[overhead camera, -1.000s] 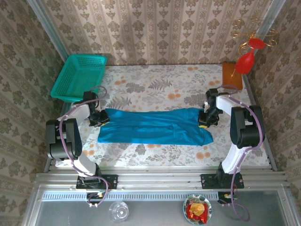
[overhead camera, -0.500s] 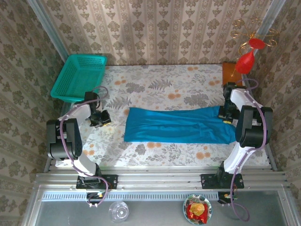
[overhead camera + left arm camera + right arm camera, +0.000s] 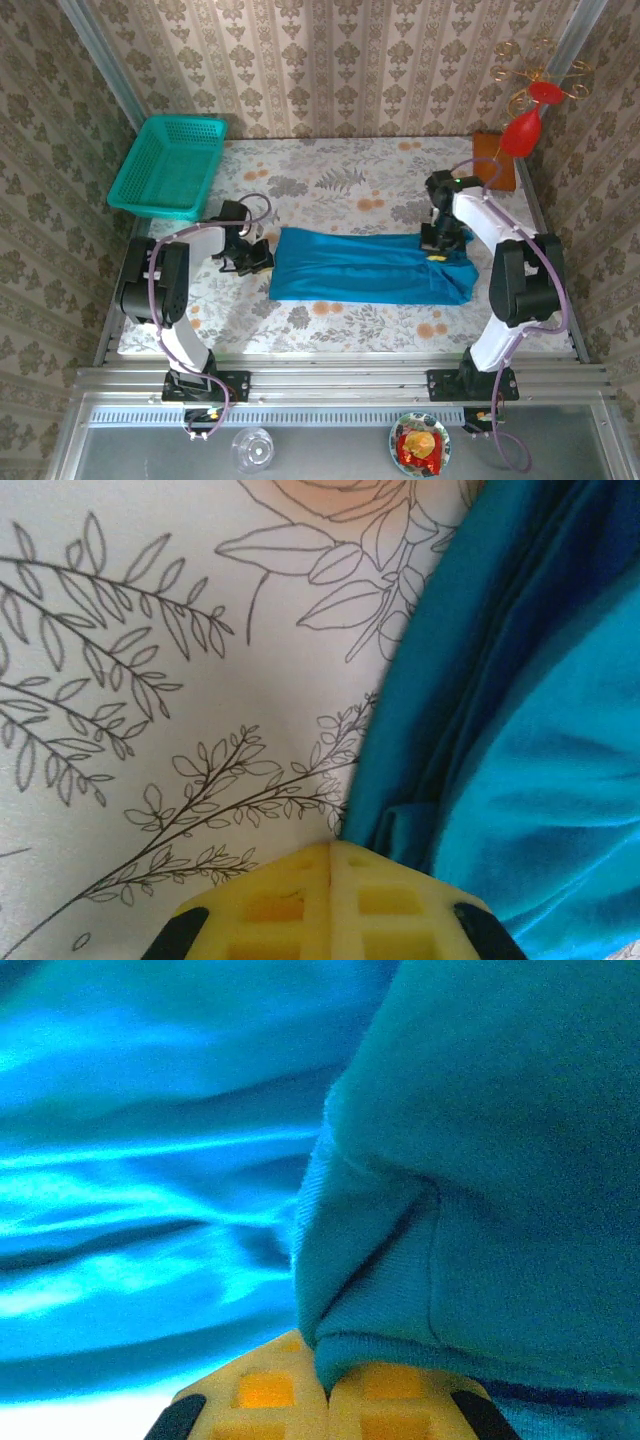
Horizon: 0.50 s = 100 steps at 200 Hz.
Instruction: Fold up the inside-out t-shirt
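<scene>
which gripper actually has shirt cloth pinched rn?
The right gripper: a fold of the t-shirt comes out between its shut yellow pads. The left gripper is shut pad against pad, cloth only beside its tips.

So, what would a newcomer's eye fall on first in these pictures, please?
The blue t-shirt stretched across the middle of the flowered table stands out first, the right claw shut on a fold at its right end and the left claw shut at its left edge. A teal basket sits far left.
</scene>
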{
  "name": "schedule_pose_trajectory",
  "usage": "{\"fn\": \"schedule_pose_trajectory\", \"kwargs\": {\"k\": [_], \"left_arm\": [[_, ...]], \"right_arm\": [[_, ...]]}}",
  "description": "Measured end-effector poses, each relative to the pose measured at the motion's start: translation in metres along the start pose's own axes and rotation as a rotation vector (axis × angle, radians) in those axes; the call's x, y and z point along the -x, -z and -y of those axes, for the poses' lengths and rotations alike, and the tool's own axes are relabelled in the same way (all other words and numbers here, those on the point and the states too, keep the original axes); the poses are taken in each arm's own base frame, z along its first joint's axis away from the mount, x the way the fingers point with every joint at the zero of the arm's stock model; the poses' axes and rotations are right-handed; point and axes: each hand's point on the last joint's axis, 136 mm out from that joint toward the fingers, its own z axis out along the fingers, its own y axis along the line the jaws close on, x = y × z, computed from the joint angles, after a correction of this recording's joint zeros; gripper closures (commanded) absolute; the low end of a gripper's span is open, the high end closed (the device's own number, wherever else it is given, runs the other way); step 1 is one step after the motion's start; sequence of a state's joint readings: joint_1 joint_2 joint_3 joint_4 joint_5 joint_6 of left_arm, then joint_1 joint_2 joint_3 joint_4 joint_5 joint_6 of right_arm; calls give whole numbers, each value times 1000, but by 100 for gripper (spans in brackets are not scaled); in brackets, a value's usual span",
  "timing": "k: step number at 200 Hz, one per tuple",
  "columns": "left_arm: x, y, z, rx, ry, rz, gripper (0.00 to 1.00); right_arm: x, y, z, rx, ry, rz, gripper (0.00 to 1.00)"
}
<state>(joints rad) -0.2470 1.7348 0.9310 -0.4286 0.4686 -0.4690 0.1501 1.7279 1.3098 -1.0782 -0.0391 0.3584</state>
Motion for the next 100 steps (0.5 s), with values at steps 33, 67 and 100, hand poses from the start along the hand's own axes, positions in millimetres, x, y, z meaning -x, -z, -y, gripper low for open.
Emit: {"fn": "schedule_pose_trajectory", "kwargs": {"k": [33, 67, 100], "left_arm": [[2, -2, 3, -12, 3, 4, 97], [2, -2, 4, -16, 8, 5, 100], [2, -4, 7, -31, 9, 8, 100]], "right_arm": [[-11, 14, -67, 128, 61, -4, 100], [-20, 20, -131, 216, 131, -21, 100], [-30, 16, -182, 267, 188, -58, 100]]}}
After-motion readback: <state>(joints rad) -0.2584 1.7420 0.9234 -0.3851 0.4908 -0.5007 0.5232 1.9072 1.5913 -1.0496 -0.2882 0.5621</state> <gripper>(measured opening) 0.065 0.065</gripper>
